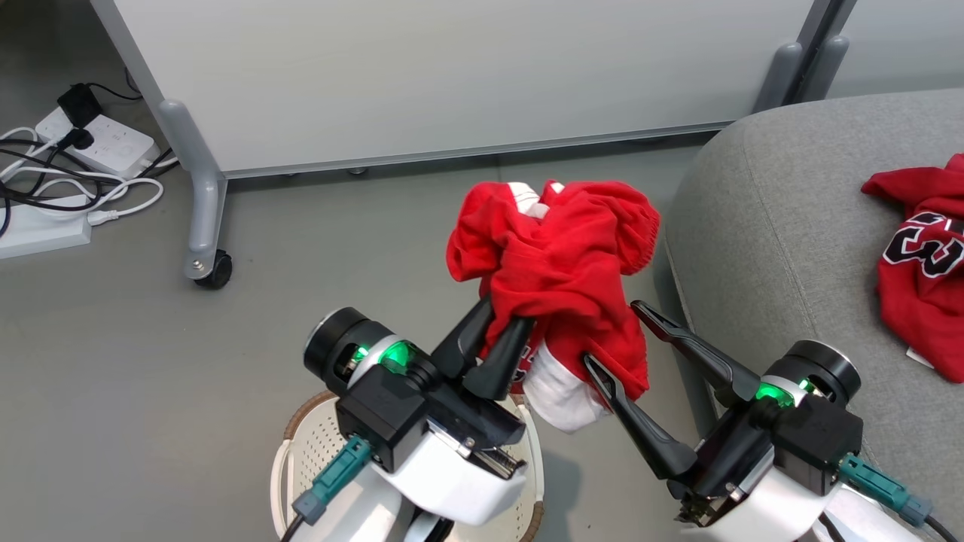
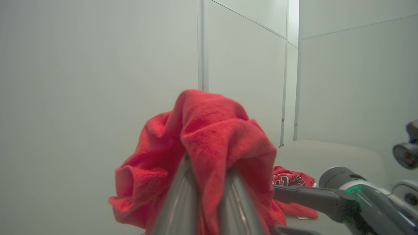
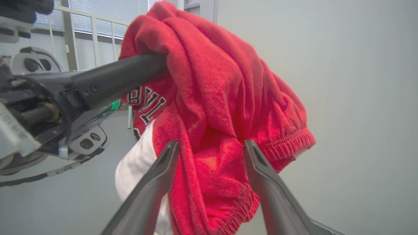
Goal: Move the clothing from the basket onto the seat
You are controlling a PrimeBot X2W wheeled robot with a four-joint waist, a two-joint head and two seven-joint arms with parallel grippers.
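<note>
Left gripper (image 1: 503, 320), closest to the lens with the right gripper (image 1: 614, 333) beside it: jaws clamped on a bunched fold of the red garment (image 1: 557, 248), with fabric draped over and past both fingers. Right jaws apart. The garment's lower part, with its elastic hem and white lining, hangs between them unpinched, as the right wrist view shows. Garment is held in the air above the grey floor (image 1: 113, 339), between the laundry basket (image 1: 301, 421) under the left wrist and the grey seat (image 1: 783, 226), near the seat's rounded edge. Red jersey (image 1: 922, 256) with black-and-white numerals already lies on the seat, well apart from the held piece. Handling estimate: light, limp knit with no stiffness, so it will sag and swing with the arm. Not fragile, and slip risk is low while a thick fold is pinched. Best hold is a bunched fold or the elastic band, not a single layer. Trailing lining could snag on the seat edge during transfer.
</note>
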